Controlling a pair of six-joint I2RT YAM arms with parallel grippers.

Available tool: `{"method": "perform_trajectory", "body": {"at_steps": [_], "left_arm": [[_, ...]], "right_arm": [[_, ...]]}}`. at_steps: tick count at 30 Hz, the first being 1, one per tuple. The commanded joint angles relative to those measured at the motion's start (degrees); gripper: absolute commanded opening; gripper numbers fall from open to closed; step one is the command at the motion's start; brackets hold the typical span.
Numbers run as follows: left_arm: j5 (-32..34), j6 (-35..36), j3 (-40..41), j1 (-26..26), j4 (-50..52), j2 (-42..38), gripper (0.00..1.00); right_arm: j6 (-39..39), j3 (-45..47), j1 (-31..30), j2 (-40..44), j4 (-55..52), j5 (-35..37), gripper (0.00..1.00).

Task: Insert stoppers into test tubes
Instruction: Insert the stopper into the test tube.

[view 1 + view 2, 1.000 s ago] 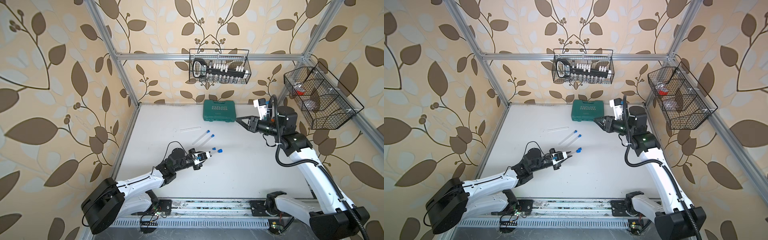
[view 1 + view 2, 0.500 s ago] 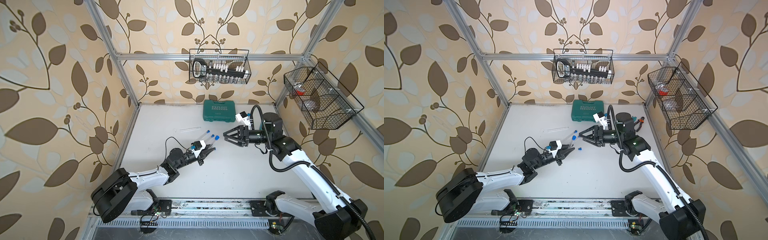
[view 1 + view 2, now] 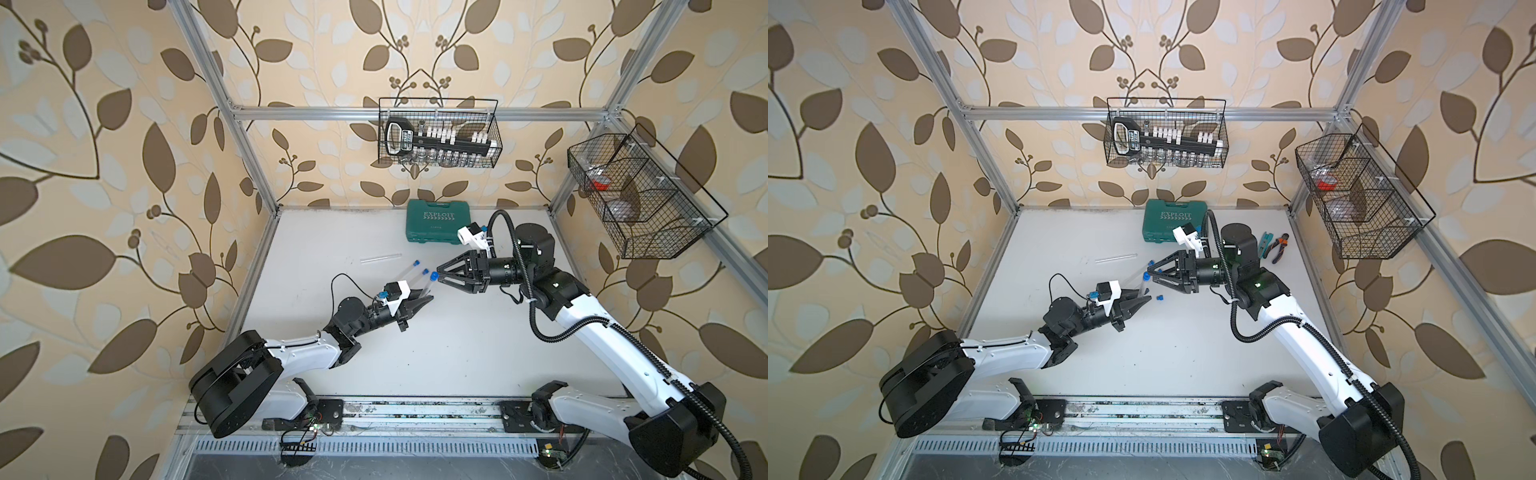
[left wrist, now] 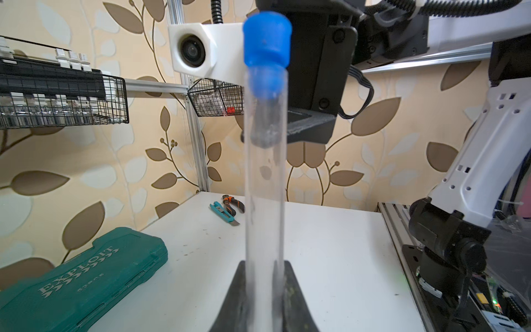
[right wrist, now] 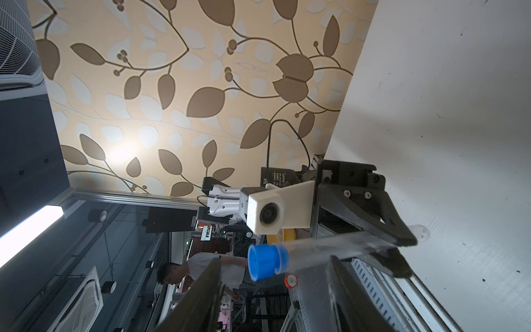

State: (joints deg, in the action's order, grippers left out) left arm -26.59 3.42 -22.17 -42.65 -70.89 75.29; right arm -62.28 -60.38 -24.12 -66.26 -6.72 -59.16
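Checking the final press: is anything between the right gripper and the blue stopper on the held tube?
Nothing visible. The right gripper, open, is right at the stopper, which sits in the mouth of the test tube that the left gripper clamps.

4 clear test tubes (image 3: 380,258): 3 w/ stoppers, 1 bare. 4 blue stoppers (image 3: 434,275): 3 in tube mouths, 1 loose stopper (image 3: 1158,297). 2 robot arms (image 3: 303,353), 2 white wrist cams (image 3: 471,235). 2 wire baskets (image 3: 665,245) on the walls. 1 green tool case (image 3: 438,226), 1 pr pliers (image 4: 235,204), 1 box cutter (image 4: 223,212).
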Motion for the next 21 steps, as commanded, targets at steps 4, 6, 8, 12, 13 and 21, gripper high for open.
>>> {"method": "perform_trajectory", "body": {"at_steps": [4, 6, 8, 12, 13, 21], "left_arm": [[-1.8, -0.9, -2.0, 0.6, -3.8, -0.2, 0.00], [-2.0, -0.9, -2.2, 0.6, -3.8, -0.2, 0.00], [-2.0, -0.9, -2.3, 0.6, -3.9, -0.1, 0.00], [-2.2, -1.0, -2.7, 0.6, -4.3, -0.1, 0.00], [-2.3, -1.1, -2.7, 0.6, -4.3, -0.1, 0.00], [-3.3, -0.7, -4.0, 0.6, -3.8, -0.7, 0.00]], "right_arm": [[-0.8, 0.3, -0.9, -0.5, 2.1, -0.3, 0.52], [-0.7, 0.6, -1.1, -0.6, 2.0, -0.3, 0.52], [-0.4, 0.9, -1.2, -0.6, 1.8, -0.3, 0.51], [-0.2, 1.9, -1.3, -0.8, 1.2, 0.2, 0.48], [-0.1, 2.2, -1.3, -0.8, 1.2, 0.3, 0.47], [1.1, 4.0, -1.4, -1.5, 0.1, 0.6, 0.45]]}}
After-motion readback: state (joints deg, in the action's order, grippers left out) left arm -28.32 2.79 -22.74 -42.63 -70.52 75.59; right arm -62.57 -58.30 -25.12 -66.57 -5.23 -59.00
